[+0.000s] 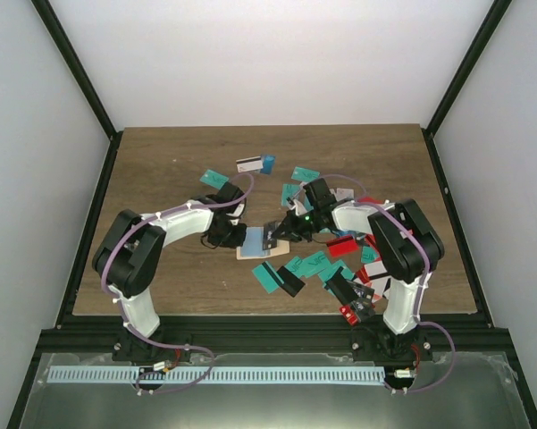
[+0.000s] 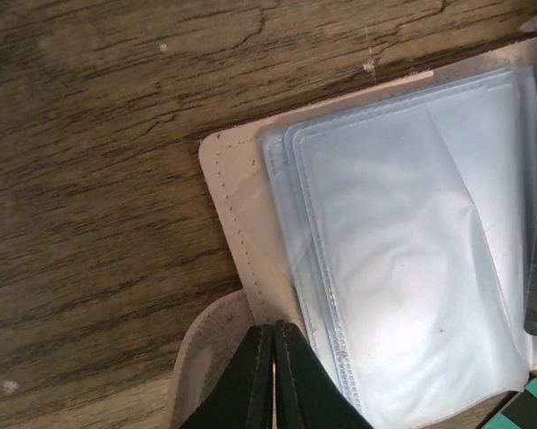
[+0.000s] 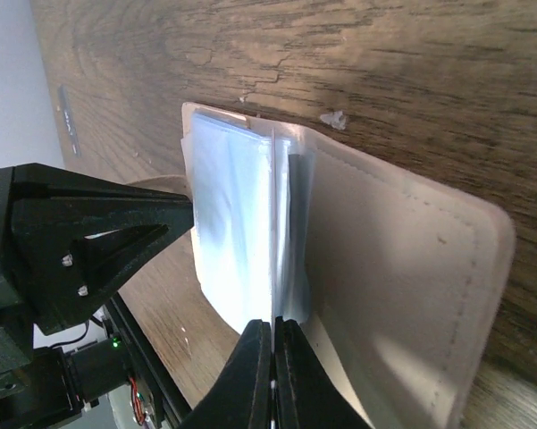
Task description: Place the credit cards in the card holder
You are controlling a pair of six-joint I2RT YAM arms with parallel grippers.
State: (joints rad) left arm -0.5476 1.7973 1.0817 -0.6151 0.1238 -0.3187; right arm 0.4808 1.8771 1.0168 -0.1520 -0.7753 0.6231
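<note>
Tan, one holder [image 1: 253,245] is laid unfolded at mid-table between the two grippers, with at least three clear sleeves [image 2: 402,268] fanned on it. The left gripper [image 2: 273,335] has its jaws pressed together at the cover's edge, a grip not being discernible, and the right gripper [image 3: 273,329] is holding a black card over the sleeves. One sleeve's mouth should be held apart and the cover pinned flat before any of the cards [image 1: 317,261], well over a dozen and too overlapped for exact counting, is fed in.
</note>
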